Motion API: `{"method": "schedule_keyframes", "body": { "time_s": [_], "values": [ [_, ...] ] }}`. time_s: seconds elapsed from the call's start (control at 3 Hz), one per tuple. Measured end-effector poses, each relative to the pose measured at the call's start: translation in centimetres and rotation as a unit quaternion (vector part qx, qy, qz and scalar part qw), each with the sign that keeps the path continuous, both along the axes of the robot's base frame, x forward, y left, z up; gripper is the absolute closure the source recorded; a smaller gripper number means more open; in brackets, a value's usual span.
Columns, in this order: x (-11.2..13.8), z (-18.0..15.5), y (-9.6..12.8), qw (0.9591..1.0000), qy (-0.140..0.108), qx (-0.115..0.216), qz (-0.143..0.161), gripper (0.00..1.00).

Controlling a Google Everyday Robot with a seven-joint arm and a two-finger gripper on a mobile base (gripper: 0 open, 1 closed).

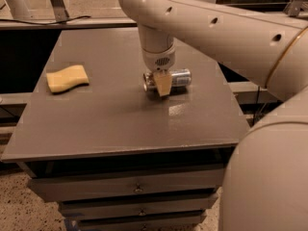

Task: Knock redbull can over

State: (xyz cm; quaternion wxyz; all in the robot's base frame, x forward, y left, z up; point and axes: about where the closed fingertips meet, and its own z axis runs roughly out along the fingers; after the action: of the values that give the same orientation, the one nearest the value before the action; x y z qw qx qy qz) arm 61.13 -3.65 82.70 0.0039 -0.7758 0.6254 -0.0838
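Redbull can (180,77) is seen lying on its side at mid-frame on the table (96,124), so the knock is judged done. End effector (161,83) hangs just before it; whether wide or narrow cannot be told.

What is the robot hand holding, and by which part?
It cannot be told. The hand is down near one end of the redbull can, which lies on its side on the table.

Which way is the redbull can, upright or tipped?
Tipped: the redbull can lies on its side on the table, just behind the lowered gripper.
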Motion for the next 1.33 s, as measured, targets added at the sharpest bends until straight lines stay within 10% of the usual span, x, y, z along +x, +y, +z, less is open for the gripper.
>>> {"method": "schedule_keyframes", "body": {
  "time_s": [0.67,1.33],
  "values": [
    [1.5,1.5,-0.9,0.9995,0.020,0.023,-0.007,0.00],
    [1.4,3.0,-2.2,0.9927,0.032,0.111,-0.035,0.00]
  ]
}}
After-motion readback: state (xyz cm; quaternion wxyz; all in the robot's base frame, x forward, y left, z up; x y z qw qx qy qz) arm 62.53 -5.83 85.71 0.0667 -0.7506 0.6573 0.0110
